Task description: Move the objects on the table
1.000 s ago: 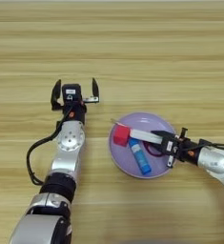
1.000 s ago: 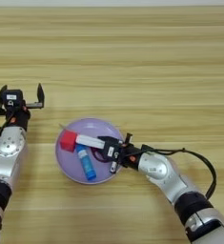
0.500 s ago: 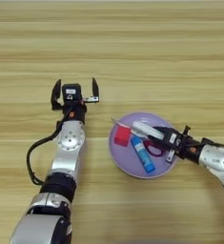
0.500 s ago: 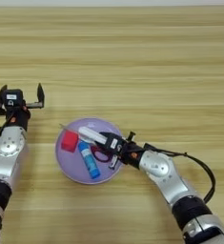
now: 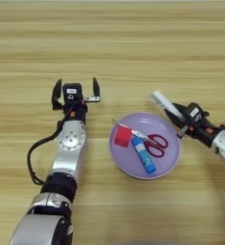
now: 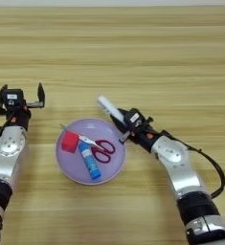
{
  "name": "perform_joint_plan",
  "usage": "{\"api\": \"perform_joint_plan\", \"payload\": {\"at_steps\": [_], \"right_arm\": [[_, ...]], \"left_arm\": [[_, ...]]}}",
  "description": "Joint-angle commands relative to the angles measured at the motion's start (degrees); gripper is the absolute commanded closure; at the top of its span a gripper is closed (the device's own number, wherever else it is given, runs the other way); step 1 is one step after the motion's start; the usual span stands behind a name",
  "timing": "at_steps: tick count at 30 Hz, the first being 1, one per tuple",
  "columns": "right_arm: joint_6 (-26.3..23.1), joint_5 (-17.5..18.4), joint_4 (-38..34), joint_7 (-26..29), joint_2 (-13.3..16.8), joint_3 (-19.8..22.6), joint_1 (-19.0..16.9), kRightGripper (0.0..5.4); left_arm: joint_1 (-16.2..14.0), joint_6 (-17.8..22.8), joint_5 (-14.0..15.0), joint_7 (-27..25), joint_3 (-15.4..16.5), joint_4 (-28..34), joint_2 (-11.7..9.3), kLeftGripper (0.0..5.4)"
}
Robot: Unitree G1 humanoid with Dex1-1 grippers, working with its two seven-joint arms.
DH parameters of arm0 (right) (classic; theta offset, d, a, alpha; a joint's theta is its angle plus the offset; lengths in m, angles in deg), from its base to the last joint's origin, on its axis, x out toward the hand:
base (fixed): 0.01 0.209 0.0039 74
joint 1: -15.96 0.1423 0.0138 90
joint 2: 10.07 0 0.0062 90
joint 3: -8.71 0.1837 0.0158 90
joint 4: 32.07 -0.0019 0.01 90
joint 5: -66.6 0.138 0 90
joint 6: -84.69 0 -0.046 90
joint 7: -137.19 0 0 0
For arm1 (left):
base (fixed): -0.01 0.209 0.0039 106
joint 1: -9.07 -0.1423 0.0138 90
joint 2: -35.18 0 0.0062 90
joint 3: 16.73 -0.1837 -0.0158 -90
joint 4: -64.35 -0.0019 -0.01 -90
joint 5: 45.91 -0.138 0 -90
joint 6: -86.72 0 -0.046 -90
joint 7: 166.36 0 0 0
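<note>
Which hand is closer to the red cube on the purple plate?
It looks like the left hand, though not by much. It hovers open, up and to the left of the red cube. The right hand, gripping the white device, sits beyond the plate's far rim.

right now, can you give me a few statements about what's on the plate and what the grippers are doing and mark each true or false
1. The red cube lies on the purple plate. True.
2. The scissors lie on the bare table. False: they are on the plate.
3. The right gripper holds the white remote beyond the plate's rim. True.
4. The left gripper grips the blue glue stick. False: it is open and empty, left of the plate.
</note>
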Motion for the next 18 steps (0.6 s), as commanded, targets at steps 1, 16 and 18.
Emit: {"api": "perform_joint_plan", "payload": {"at_steps": [1, 16, 18], "right_arm": [[-4.2, 0.7, -0.5, -2.7, 1.5, 3.8, 0.2, 4.26], [-13.9, -1.3, 8.7, -10.3, 2.5, 9.0, 0.5, 4.26], [-14.5, -0.9, 8.6, -10.2, 2.3, 9.2, 0.4, 4.26]], "left_arm": [[0.9, 0.8, -0.7, 0.3, -0.3, -0.5, 0.3, 0.00], [1.1, 0.8, -0.8, 0.4, -0.2, -0.7, 0.4, 0.00], [1.1, 0.8, -0.8, 0.4, -0.2, -0.7, 0.4, 0.00]]}}
